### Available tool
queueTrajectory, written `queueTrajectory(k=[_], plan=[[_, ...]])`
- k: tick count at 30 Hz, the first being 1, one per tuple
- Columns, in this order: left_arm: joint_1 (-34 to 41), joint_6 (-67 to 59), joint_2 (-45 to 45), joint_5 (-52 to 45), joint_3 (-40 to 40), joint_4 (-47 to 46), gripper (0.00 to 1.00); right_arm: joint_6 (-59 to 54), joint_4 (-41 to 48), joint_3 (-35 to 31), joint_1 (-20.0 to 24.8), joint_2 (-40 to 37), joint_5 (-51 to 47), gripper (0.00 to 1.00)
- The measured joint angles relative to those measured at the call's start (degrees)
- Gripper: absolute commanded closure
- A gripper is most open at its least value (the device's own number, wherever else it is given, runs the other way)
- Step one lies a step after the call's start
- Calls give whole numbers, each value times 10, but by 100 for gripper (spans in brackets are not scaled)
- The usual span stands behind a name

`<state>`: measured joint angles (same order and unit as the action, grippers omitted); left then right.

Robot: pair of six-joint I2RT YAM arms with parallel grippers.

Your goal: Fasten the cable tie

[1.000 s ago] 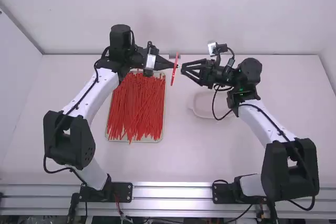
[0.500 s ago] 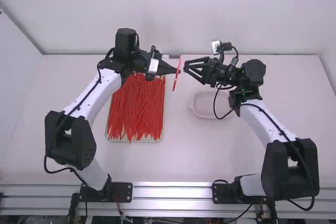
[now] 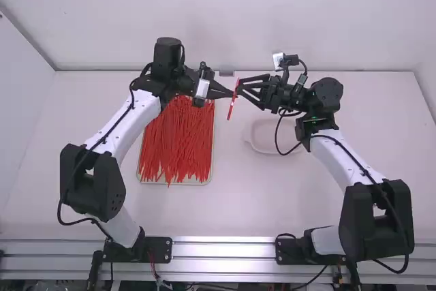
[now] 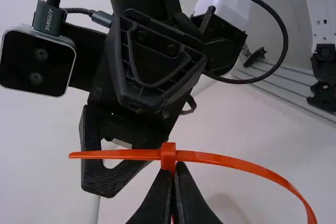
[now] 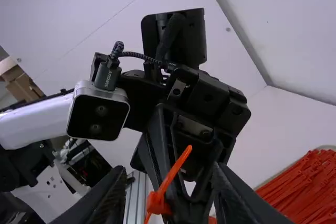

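White lettering on right camera's cable plug (image 4: 46, 18) (a maker's mark), left camera's plug (image 5: 107, 75)

I've carried my left hand (image 3: 229, 93) and its cable tie (image 3: 233, 104) sideways toward my right hand (image 3: 241, 90), slightly lower in the high view. The gap has closed. The tie now leans more, right at my right hand's spread fingertips.

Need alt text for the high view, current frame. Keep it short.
Above a white table, the left tool is shut on a red cable tie, and the right tool is open with the tie between its jaws. On the table lie a tray holding a pile of red ties and a white dish.
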<state>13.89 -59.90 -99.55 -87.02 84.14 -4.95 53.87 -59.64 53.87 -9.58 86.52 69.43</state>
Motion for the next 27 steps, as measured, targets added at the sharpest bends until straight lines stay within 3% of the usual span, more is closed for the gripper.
queueTrajectory(k=[6, 9, 12, 27], plan=[[8, 0, 0, 0, 0, 0, 98, 1, 0, 0, -4, 0, -2, 62], [9, 0, 0, 0, 0, -2, 98, 1, 0, 0, -4, 0, -2, 72], [9, 0, 0, 0, 0, -2, 98, 2, -1, 0, -4, 0, -2, 100], [9, -2, 0, 19, 0, -11, 98, 3, -2, 0, -4, 0, -1, 100]])
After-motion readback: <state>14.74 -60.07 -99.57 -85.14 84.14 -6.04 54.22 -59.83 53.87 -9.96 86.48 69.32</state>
